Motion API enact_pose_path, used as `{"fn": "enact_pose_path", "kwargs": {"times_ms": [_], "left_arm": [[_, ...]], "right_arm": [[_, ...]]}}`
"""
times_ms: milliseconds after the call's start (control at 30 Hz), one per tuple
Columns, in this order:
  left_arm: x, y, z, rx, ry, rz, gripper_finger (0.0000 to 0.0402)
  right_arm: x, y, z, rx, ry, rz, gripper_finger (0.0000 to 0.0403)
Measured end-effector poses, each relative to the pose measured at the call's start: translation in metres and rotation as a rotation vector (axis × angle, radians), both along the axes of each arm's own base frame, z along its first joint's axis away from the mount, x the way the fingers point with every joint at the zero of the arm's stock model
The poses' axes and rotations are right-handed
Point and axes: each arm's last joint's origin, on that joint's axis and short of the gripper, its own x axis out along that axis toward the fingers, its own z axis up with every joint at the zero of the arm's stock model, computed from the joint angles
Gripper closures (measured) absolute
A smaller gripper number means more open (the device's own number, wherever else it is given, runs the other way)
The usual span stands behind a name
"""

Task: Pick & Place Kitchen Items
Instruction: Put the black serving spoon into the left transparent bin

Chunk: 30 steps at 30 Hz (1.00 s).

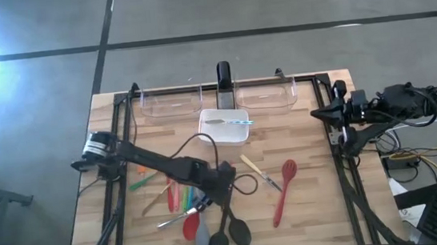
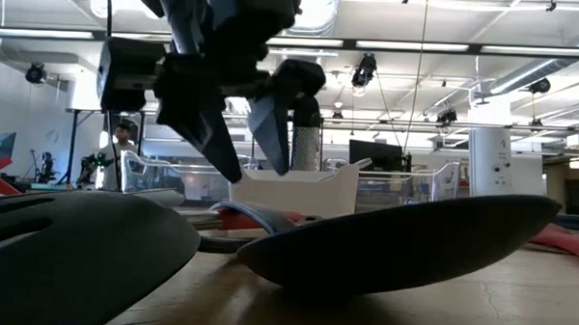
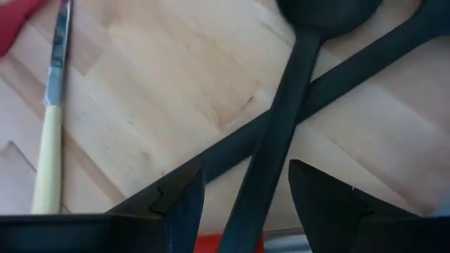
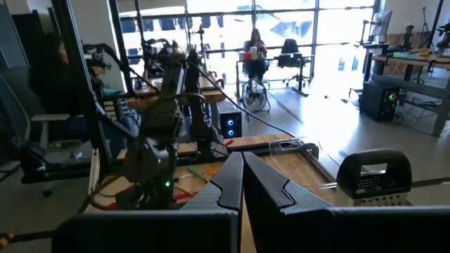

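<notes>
Several utensils lie flat on the wooden table near its front: two black spoons [image 1: 227,232] with crossed handles, red, orange and green ones [image 1: 176,197], a cream-handled knife [image 3: 49,151], a red spatula [image 1: 283,188] and small cutlery [image 1: 260,173]. My left gripper [image 3: 246,179] is open and points down over the cluster. Its fingers stand on either side of one black spoon's handle [image 3: 271,151]; the low view shows the fingertips [image 2: 233,170] a little above the utensils. My right gripper [image 4: 242,176] is shut and empty, at the table's right edge [image 1: 345,114].
A white square dish [image 1: 224,127] holding a blue-handled utensil stands at the far middle. Two clear bins [image 1: 172,103] [image 1: 269,93] stand along the far edge. Dark frame rails run down both sides of the table. Bare wood lies between the spatula and the right rail.
</notes>
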Motion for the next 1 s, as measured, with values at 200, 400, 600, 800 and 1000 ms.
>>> {"fn": "enact_pose_path", "kwargs": {"times_ms": [200,400,600,800,1000], "left_arm": [[0.003,-0.001,-0.007,-0.004,0.034,0.002,0.0193],[0.003,-0.001,-0.010,-0.012,0.045,0.001,0.0193],[0.005,-0.002,-0.024,-0.014,0.078,-0.002,0.0197],[0.009,-0.003,-0.037,-0.006,0.099,-0.003,0.0198],[0.010,-0.003,-0.041,-0.006,0.102,-0.004,0.0219]], "right_arm": [[0.000,0.000,0.000,0.000,0.001,0.000,0.0394],[0.000,0.000,0.000,0.000,0.001,0.000,0.0394],[0.000,0.000,0.000,0.000,0.001,0.000,0.0394],[0.000,0.000,0.000,0.000,0.001,0.000,0.0394],[0.001,0.000,0.000,-0.001,0.004,0.000,0.0394]]}}
